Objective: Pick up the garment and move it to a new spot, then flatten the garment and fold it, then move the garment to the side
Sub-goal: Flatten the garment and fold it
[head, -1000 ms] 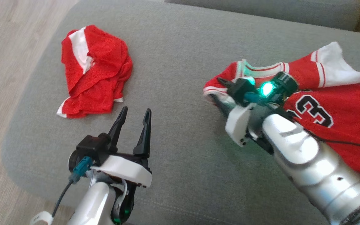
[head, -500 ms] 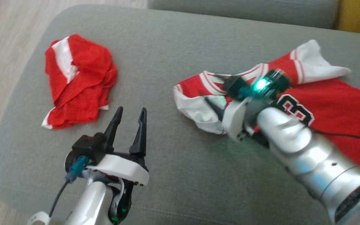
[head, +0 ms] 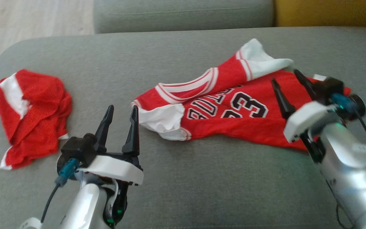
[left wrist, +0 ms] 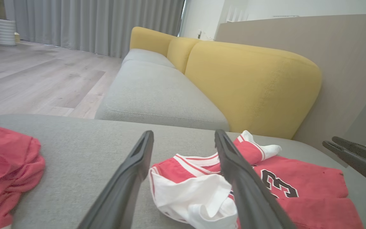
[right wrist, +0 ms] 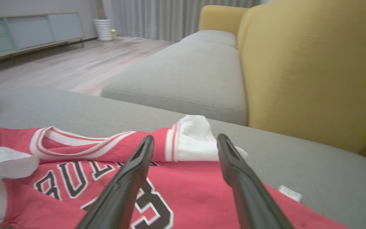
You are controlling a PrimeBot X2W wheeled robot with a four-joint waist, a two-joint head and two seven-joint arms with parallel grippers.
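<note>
Red jersey [head: 233, 111] lies rumpled mid-frame on a grey cushion [head: 183, 178]; left gripper [head: 122, 109] lower left and right gripper [head: 284, 77] at right both gape empty, so flattening and folding seem left to do.

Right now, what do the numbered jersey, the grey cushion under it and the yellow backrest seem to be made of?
Jersey: thin, probably synthetic sports knit, matte red with white trim; it crumples limply. Grey cushion: woven upholstery fabric, matte, finely heathered. Yellow backrest: padded fabric too, matte, with a stitched seam; fibre unclear.
</note>
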